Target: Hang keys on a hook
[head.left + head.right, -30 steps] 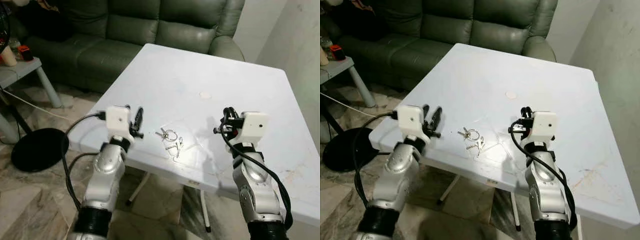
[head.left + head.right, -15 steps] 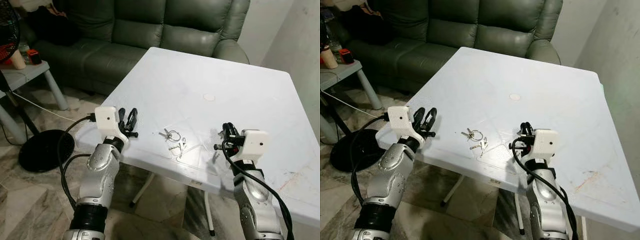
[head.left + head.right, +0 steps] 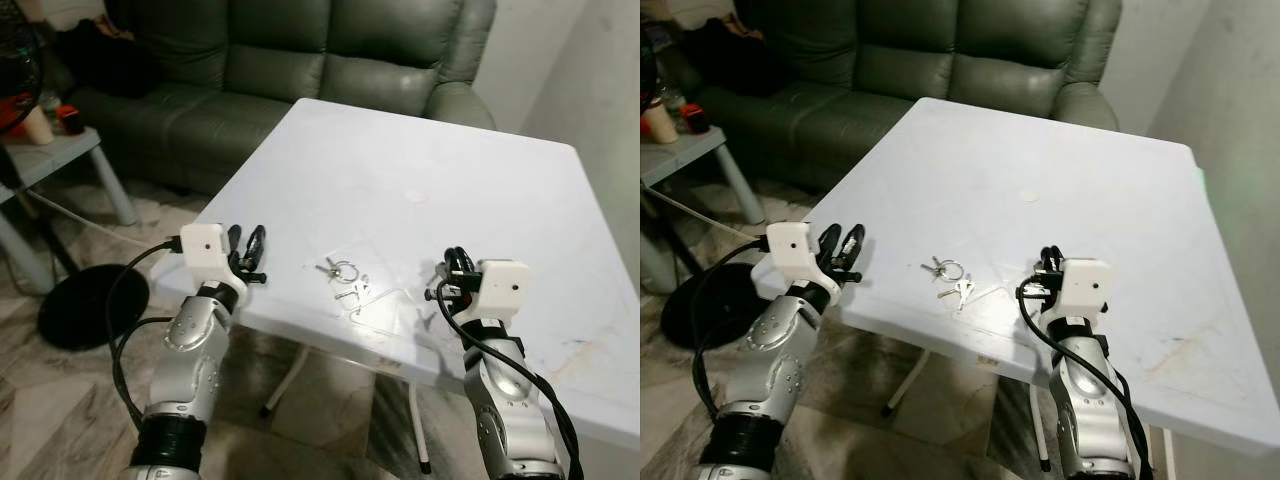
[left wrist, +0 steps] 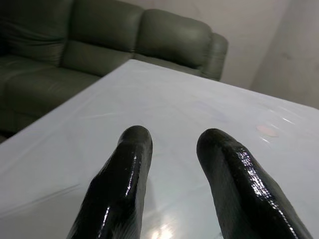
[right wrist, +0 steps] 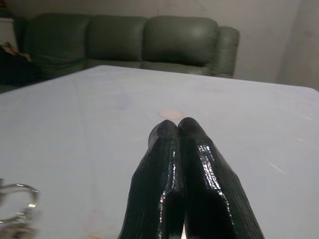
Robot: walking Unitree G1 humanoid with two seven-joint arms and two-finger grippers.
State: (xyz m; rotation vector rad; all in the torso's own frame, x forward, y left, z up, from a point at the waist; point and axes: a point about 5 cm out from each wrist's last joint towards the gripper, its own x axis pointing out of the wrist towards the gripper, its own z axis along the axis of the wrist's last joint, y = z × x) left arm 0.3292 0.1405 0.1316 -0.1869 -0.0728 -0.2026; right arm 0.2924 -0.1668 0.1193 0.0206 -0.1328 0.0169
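Over the last second our view has shifted and both arms have sunk lower in it; the keys (image 3: 345,281) themselves have not moved. They lie loose on the white surface (image 3: 420,150), between our two sets of fingers and apart from both. Our left gripper (image 3: 248,257) hovers at the surface's near corner, fingers spread with nothing between them. Our right gripper (image 3: 450,272) sits just past the keys' other side, fingers pressed together and empty. So the pickup has not begun. We see no hook and no container anywhere.
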